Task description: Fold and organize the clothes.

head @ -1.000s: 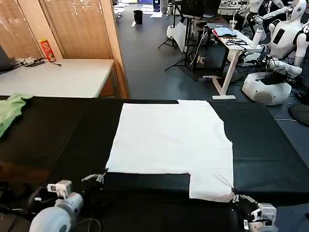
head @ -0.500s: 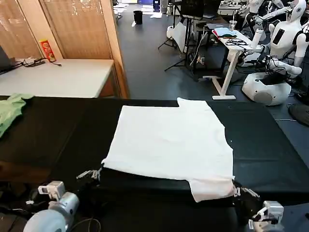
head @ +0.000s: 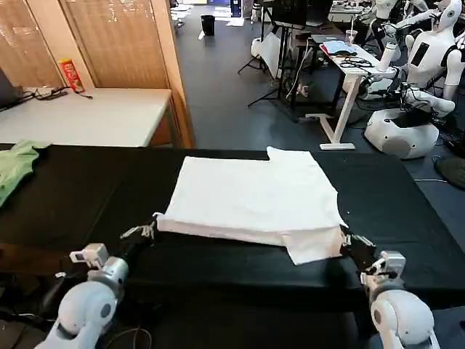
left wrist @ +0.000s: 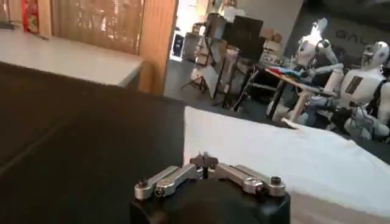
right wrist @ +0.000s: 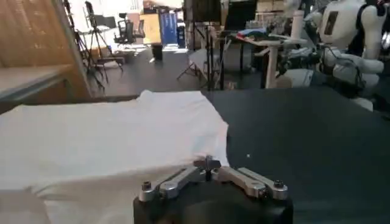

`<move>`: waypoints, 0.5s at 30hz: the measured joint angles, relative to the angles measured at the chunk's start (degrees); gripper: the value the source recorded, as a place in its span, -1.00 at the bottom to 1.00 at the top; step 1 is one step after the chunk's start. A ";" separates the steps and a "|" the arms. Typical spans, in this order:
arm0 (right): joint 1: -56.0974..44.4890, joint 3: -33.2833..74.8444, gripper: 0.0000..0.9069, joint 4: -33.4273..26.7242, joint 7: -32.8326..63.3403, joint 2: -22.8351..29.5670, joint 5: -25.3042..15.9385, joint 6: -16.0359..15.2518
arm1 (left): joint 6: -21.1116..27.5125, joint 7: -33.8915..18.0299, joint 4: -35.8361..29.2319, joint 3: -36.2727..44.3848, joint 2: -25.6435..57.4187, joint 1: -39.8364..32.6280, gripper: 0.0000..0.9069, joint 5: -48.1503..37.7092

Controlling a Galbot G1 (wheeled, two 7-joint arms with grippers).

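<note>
The clothes (head: 254,193), a plain white T-shirt with no print showing, lie in the middle of the black table (head: 80,196). The near hem is raised off the cloth and pulled back over the lower part. My left gripper (head: 150,227) is shut on the near left corner. My right gripper (head: 346,236) is shut on the near right corner, where a flap hangs down. In the left wrist view the gripper (left wrist: 204,161) pinches at the edge of the white fabric (left wrist: 286,158). The right wrist view has the gripper (right wrist: 207,163) closed against the shirt (right wrist: 109,134).
A light green garment (head: 14,163) lies at the table's far left edge. Behind it stands a white desk (head: 94,116) with a red can (head: 70,75). Other robots (head: 425,65) and a white work table (head: 349,62) stand past the far right.
Both grippers have moved away from the table's near edge, carrying the shirt's hem up and toward the far side. The shirt looks shorter from front to back.
</note>
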 joint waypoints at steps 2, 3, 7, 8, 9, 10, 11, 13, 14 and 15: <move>1.38 -0.48 -0.96 -1.86 0.00 0.25 -0.33 0.25 | 0.01 0.00 1.53 0.68 0.22 -1.48 -1.00 0.00; 2.05 -0.62 -0.96 -2.83 0.00 0.35 -0.40 0.32 | -0.01 0.00 2.03 0.90 0.29 -2.10 -1.00 0.05; 3.96 -0.83 -0.96 -5.59 0.01 0.83 -0.55 0.36 | -0.25 0.06 4.41 2.25 0.53 -4.57 -1.00 0.54; 4.33 -0.89 -0.96 -6.09 -0.02 0.91 -0.55 0.36 | -0.30 0.08 5.11 2.66 0.52 -5.20 -1.00 0.71; 4.74 -0.99 -0.96 -6.63 -0.09 0.99 -0.55 0.36 | -0.34 0.07 5.68 2.94 0.45 -5.81 -1.00 0.90; 5.11 -1.08 -0.96 -7.06 -0.19 1.05 -0.53 0.34 | -0.37 0.06 6.11 3.20 0.40 -6.38 -1.00 1.06; 5.43 -1.14 -0.96 -7.45 -0.37 1.06 -0.47 0.28 | -0.39 0.05 6.65 3.63 0.33 -6.96 -1.00 1.27; 5.75 -1.22 0.01 -7.72 -1.05 1.06 -0.33 0.05 | -0.38 -0.02 7.71 4.46 0.22 -8.11 0.94 1.43; 5.73 -1.24 0.94 -7.72 -1.28 0.98 -0.20 -0.15 | -0.33 -0.10 8.18 4.80 0.12 -8.76 0.94 1.49; 5.65 -1.22 0.94 -7.68 -1.69 0.87 -0.10 -0.46 | -0.13 -0.24 8.50 5.09 0.02 -9.33 0.94 1.63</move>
